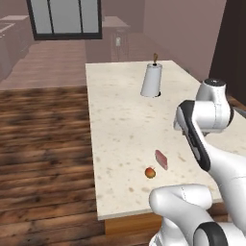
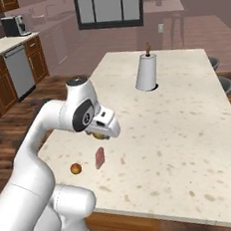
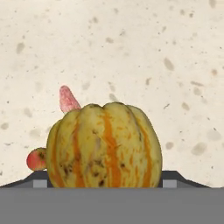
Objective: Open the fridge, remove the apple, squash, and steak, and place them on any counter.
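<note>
Altogether three foods, one squash (image 3: 105,146) clamped between the gripper's (image 3: 105,177) fingers above the counter (image 1: 120,115), one apple (image 1: 150,172) and one steak (image 1: 161,159) lying close together on it, one white paper-towel roll (image 1: 152,80) farther back

On the bench (image 2: 189,130), the apple (image 2: 75,168) lies just left of the steak (image 2: 99,158); the squash (image 3: 105,146) sits between the end effector (image 3: 105,177) fingers, above both. A paper towel roll (image 2: 146,72) stands farther back.
</note>
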### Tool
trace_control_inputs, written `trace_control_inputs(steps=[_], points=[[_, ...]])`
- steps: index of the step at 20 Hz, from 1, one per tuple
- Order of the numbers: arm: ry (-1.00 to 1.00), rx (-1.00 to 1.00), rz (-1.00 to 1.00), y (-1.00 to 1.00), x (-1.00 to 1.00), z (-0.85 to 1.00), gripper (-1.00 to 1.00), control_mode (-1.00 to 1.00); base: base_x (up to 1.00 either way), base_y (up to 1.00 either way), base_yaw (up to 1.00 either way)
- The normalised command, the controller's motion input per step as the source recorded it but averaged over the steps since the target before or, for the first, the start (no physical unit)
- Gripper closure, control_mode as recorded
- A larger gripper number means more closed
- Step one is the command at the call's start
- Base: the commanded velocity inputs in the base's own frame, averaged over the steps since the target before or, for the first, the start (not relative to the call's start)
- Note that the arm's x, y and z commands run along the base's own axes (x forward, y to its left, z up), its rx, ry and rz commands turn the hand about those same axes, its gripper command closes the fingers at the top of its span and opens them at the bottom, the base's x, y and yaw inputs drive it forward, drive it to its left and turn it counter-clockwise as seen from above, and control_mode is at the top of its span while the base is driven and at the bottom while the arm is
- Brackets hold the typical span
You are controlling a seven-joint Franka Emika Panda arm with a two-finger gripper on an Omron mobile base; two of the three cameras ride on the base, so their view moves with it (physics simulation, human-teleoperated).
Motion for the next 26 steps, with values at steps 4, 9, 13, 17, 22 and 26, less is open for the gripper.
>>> trace_control_inputs(steps=[4,9,13,17,22,26], points=[[0.0,0.0,-0.16,-0.37,0.03,-0.83,1.0,-1.0,0.0,0.0,0.0],[0.02,0.0,-0.1,-0.39,0.06,-0.74,1.0,-1.0,0.0,0.0,0.0],[0.06,0.01,-0.07,-0.22,0.14,-0.51,1.0,-1.0,0.0,0.0,0.0],[0.03,0.01,-0.05,-0.13,0.11,-0.38,1.0,-1.0,0.0,0.0,0.0],[0.08,0.02,-0.04,-0.13,0.21,-0.38,1.0,-1.0,0.0,0.0,0.0],[0.02,0.03,-0.02,-0.12,0.19,-0.48,1.0,-1.0,0.0,0.0,0.0]])
